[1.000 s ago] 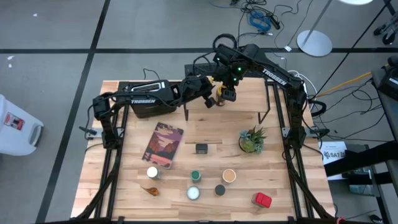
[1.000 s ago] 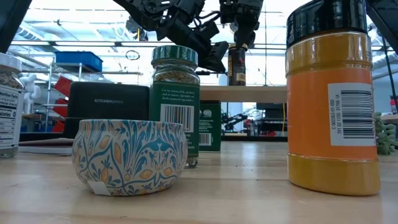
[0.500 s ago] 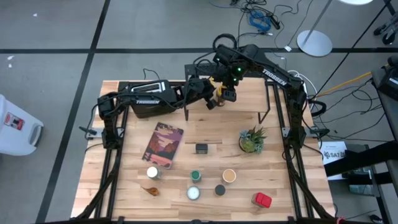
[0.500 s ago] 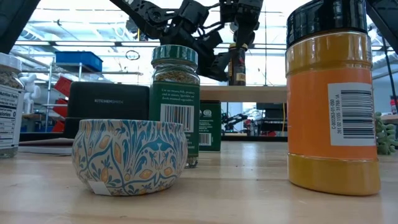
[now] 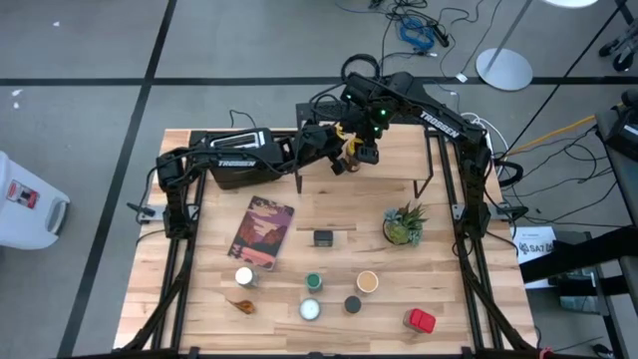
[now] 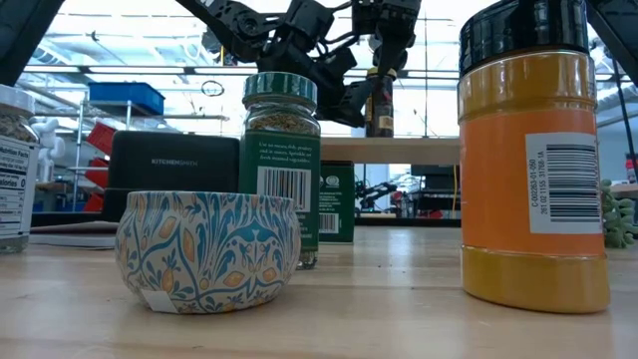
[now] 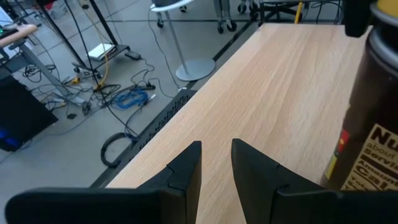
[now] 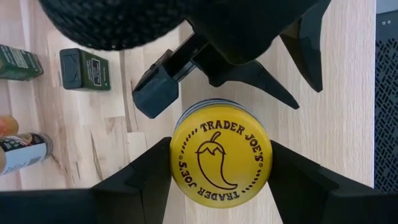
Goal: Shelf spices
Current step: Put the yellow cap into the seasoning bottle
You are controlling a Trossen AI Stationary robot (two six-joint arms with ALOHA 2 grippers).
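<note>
A dark spice jar with a yellow lid (image 8: pixel 221 154) stands upright on the wooden top of the shelf (image 5: pixel 394 165); it also shows in the low view (image 6: pixel 378 100). My right gripper (image 5: pixel 364 150) points straight down over the jar and is shut on its lid. My left gripper (image 7: pixel 216 158) reaches level from the table's left. It sits close beside the jar (image 7: pixel 367 124), empty, with only a narrow slit between its fingers. Several other spice jars and tins (image 5: pixel 329 294) stand near the table's front edge. My right gripper pinches the jar's yellow lid (image 8: pixel 177 155) between its two fingers, one on each side of the rim. The fingers come from above, pointing down. The jar stands upright with its base on the shelf top.
A black toaster (image 5: pixel 234 160) stands left of the shelf. A reddish book (image 5: pixel 261 231), a dark green tin (image 5: pixel 322 237) and a potted plant (image 5: pixel 402 224) lie mid-table. In the low view an orange jar (image 6: pixel 533 160), a green-topped jar (image 6: pixel 280 160) and a patterned tin (image 6: pixel 207 249) stand close.
My left gripper has dipped a little. My right gripper and the jar have kept still.
</note>
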